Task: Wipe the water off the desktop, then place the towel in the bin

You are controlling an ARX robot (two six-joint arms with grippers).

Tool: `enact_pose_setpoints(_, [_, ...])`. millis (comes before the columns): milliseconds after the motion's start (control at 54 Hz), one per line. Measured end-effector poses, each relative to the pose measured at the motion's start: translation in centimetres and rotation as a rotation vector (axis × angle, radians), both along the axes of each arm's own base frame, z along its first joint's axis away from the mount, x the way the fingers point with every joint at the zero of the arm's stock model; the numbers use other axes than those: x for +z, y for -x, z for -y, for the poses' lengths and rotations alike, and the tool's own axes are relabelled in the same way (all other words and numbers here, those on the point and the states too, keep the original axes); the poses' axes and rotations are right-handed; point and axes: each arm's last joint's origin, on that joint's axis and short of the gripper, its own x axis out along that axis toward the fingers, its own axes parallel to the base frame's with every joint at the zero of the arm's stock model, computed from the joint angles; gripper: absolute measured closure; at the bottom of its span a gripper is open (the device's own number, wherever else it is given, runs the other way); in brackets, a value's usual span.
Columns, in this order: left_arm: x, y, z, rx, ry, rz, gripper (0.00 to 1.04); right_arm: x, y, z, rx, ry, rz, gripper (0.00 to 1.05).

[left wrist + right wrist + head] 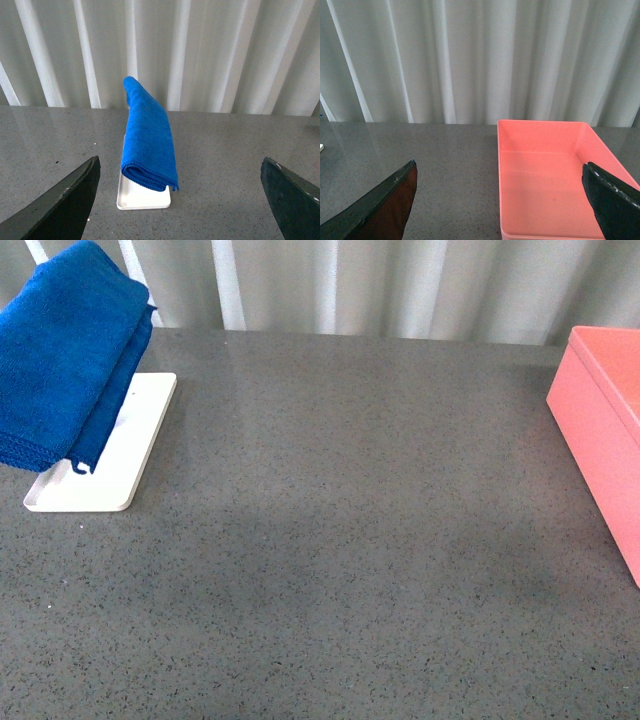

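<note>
The towel (149, 135) is draped over the white tray (145, 201), straight ahead of the wide-open, empty left hand (181, 197), long axis pointed away. The right hand (500, 200), also open and empty, is judged farther off.

We find no text, label, brand, number or sign that we can read in any view.
</note>
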Motion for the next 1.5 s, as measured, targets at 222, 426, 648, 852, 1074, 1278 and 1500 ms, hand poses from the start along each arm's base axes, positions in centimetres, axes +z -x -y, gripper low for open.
enact_pose_setpoints(222, [0.0,0.0,0.0,0.0,0.0,0.0,0.07,0.0,0.0,0.0,0.0,0.0,0.0,0.07])
enact_pose_setpoints(426, [0.0,0.0,0.0,0.0,0.0,0.0,0.07,0.0,0.0,0.0,0.0,0.0,0.0,0.07])
enact_pose_setpoints(648, [0.0,0.0,0.0,0.0,0.0,0.0,0.07,0.0,0.0,0.0,0.0,0.0,0.0,0.07])
enact_pose_setpoints(852, [0.0,0.0,0.0,0.0,0.0,0.0,0.07,0.0,0.0,0.0,0.0,0.0,0.0,0.07])
enact_pose_setpoints(1074, [0.0,0.0,0.0,0.0,0.0,0.0,0.07,0.0,0.0,0.0,0.0,0.0,0.0,0.07])
enact_pose_setpoints(1278, [0.0,0.0,0.0,0.0,0.0,0.0,0.07,0.0,0.0,0.0,0.0,0.0,0.0,0.07])
enact_pose_setpoints(1500, [0.0,0.0,0.0,0.0,0.0,0.0,0.07,0.0,0.0,0.0,0.0,0.0,0.0,0.07])
